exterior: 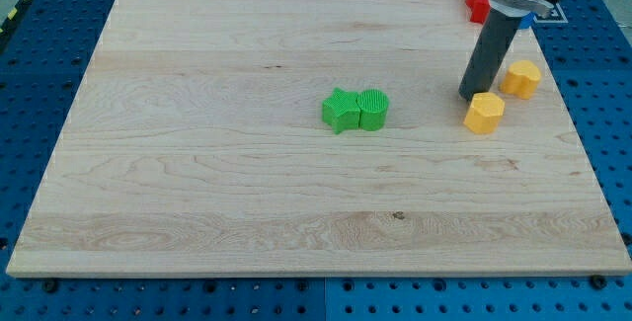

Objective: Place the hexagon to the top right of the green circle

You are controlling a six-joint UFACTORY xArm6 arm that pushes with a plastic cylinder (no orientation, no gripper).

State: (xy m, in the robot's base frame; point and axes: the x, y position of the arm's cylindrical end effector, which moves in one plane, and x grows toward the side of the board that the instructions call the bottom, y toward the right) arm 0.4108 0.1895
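Note:
A green circle (375, 109) lies near the board's middle, touching a green star (340, 111) on its left. Two yellow blocks lie at the view's right: one (484, 113) nearer the bottom and one (521, 79) up and to the right of it. The lower one is the hexagon, and the upper one is rounded, like a heart. My tip (470, 98) stands right at the upper-left edge of the lower yellow block, about touching it, well to the right of the green circle.
A red block (476, 6) sits near the board's top right corner, partly hidden behind the arm. The wooden board (197, 163) lies on a blue perforated table; its right edge is close to the yellow blocks.

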